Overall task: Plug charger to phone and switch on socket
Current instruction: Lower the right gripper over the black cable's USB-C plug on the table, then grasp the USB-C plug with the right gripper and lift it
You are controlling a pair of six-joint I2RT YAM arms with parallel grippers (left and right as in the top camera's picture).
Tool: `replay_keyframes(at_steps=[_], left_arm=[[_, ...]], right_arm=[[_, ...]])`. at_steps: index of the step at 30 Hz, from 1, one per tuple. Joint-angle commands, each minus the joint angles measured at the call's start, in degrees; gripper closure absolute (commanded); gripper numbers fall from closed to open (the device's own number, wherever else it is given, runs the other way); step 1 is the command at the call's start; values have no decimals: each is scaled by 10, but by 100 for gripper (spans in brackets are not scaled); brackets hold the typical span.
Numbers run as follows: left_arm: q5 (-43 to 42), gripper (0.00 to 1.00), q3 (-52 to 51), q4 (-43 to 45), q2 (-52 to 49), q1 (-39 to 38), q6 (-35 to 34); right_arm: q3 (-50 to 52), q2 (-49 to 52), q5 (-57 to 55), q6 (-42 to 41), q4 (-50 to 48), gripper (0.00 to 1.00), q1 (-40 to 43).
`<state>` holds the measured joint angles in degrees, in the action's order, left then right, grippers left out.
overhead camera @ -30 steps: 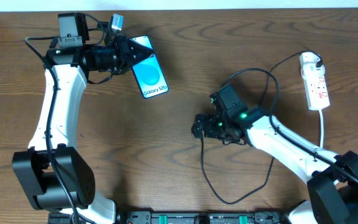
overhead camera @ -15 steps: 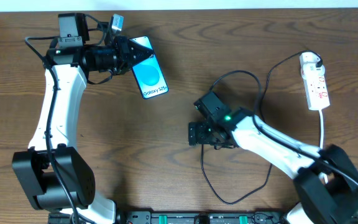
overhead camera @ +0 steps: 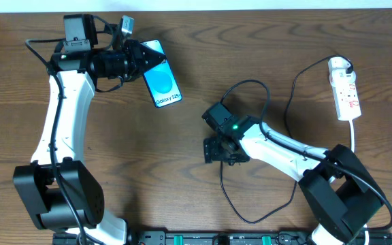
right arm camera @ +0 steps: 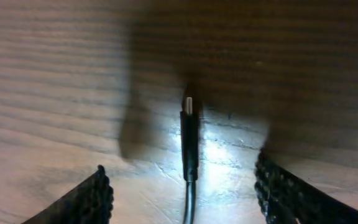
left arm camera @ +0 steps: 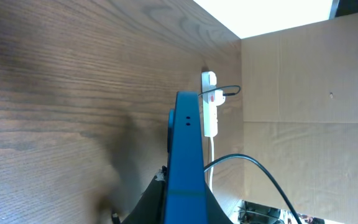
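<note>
Two pincers, two different states. My left pincer (overhead camera: 143, 61) is closed tight on the phone (overhead camera: 162, 82), gripping its top end. The phone is at about 11 o'clock above the table (overhead camera: 148, 170), screen up, blue face and "Galaxy S25+" text readable from overhead, free end pointing toward 5 o'clock. It is lifted well off the wood. Left wrist view: the phone (left arm camera: 185, 149) shows edge-on as a narrow blue strip running up from between my fingers (left arm camera: 143, 205), with the socket (left arm camera: 211, 112) beyond its far end at 12 o'clock. My right pincer (overhead camera: 218, 150) is near table centre, jaws wide apart, holding nothing. Right wrist view: the charger's connector tip (right arm camera: 190, 140) lies flat on the wood between my two fingers (right arm camera: 92, 199), tip toward 12 o'clock, cable leaving at 6 o'clock. Neither finger touches it; there is a clear gap each side. Overhead, the charger (overhead camera: 224, 194) runs from under that pincer toward 6 o'clock, loops round at 5 o'clock, passes partly hidden under my right arm, then arcs over to its white plug head (overhead camera: 339, 66) at the top end of the socket (overhead camera: 346, 95). The socket lies at 2 o'clock near the table's right edge, long axis roughly 12-to-6, red markings up, thick white cord (overhead camera: 352, 136) leaving its lower end toward 6 o'clock. Phone and connector tip are well apart.
</note>
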<state>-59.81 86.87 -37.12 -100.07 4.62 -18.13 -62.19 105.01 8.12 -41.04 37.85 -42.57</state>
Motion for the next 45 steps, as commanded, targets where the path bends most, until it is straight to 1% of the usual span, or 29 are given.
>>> replay_keyframes(at_steps=[1, 2, 3, 5, 16, 23, 24, 27, 28, 29, 31, 37, 39, 45], left_arm=[[-10, 93, 3, 0, 2, 2, 5], [-10, 92, 3, 0, 2, 2, 5], [-10, 93, 3, 0, 2, 2, 5], [-10, 92, 3, 0, 2, 2, 5], [-10, 92, 2, 0, 2, 2, 5], [-10, 93, 3, 0, 2, 2, 5], [-10, 93, 3, 0, 2, 2, 5], [-10, 93, 3, 0, 2, 2, 5], [-10, 92, 2, 0, 2, 2, 5], [-10, 93, 3, 0, 2, 2, 5], [-10, 93, 2, 0, 2, 2, 5], [-10, 93, 2, 0, 2, 2, 5], [-10, 93, 3, 0, 2, 2, 5], [-10, 92, 3, 0, 2, 2, 5]], right_arm=[[-8, 10, -3, -3, 1, 41, -4], [-8, 11, -3, -3, 1, 46, -4], [-8, 11, -3, -3, 1, 48, -4], [-8, 11, -6, -3, 0, 51, -4], [-8, 11, -46, -17, -14, 52, -2], [-8, 11, -47, -17, -14, 53, -3], [-8, 11, -47, -17, -14, 54, -3], [-8, 11, -47, -17, -11, 62, -3], [-8, 11, -47, -17, -11, 70, -6], [-8, 12, -48, -17, -11, 75, -7], [-8, 12, -48, -17, -11, 79, -10], [-8, 15, -48, -17, -12, 82, -9], [-8, 15, -48, -17, -12, 85, -9], [-8, 15, -48, -17, -12, 85, -9]])
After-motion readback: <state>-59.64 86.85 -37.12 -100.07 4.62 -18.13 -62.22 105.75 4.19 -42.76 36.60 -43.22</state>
